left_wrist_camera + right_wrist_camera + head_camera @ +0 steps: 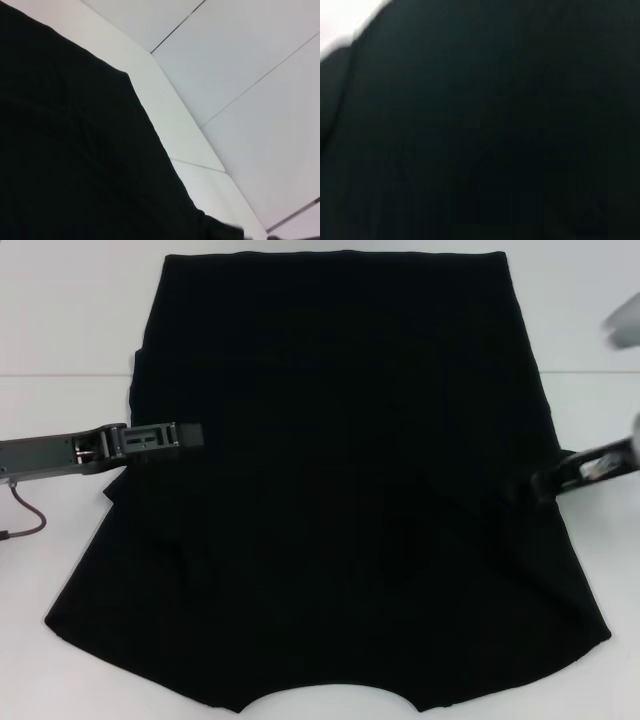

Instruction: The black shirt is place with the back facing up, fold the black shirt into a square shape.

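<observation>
The black shirt (330,480) lies spread flat on the white surface (60,340), filling the middle of my head view. Its straight hem is at twelve o'clock and its curved neckline at six o'clock, so its long axis runs straight away from me. The sleeves look already turned in: the cloth flares toward the near corners, and there is a folded ridge near the centre.

My left gripper (190,433) reaches in from nine o'clock and sits over the shirt's left edge, a little above the midline. Whether its jaws are apart or closed on cloth I cannot tell; the left wrist view shows only the shirt's edge (75,150) against the pale surface. My right gripper (525,488) comes in from three o'clock at the opposite edge, slightly nearer to me than the left one. It is dark against dark cloth, so its jaws are also unreadable, and the right wrist view is almost wholly black fabric (490,130).

The two arms face each other across the shirt's width, each at its own side edge and about equally near. I judge the coming move turns on that: each side must be carried inward toward the long axis, or the near end lifted toward twelve o'clock, to shorten the shape into a square.
</observation>
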Robot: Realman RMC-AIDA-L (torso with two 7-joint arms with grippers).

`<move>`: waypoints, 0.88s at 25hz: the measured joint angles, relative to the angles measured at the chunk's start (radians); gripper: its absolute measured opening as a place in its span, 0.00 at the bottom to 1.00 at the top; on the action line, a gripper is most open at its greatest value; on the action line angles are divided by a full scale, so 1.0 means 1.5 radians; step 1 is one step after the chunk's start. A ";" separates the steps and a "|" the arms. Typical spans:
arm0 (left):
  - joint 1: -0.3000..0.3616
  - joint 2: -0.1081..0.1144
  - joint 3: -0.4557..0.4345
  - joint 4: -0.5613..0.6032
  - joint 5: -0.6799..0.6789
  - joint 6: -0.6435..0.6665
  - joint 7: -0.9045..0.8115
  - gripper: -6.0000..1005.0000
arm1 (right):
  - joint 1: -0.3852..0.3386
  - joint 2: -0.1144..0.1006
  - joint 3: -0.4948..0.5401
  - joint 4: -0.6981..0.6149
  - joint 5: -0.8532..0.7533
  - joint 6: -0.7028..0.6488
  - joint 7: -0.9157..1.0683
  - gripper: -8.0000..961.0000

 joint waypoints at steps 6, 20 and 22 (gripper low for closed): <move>0.005 0.001 -0.020 0.000 -0.004 -0.001 0.001 0.68 | 0.010 0.025 -0.039 -0.007 -0.067 -0.005 -0.031 0.11; 0.014 0.003 -0.024 0.005 0.005 0.014 -0.029 0.67 | 0.016 -0.013 0.144 0.012 0.025 -0.036 0.060 0.33; 0.019 0.007 -0.022 0.015 0.036 0.029 -0.067 0.67 | 0.014 -0.025 0.172 0.024 0.046 -0.071 0.071 0.44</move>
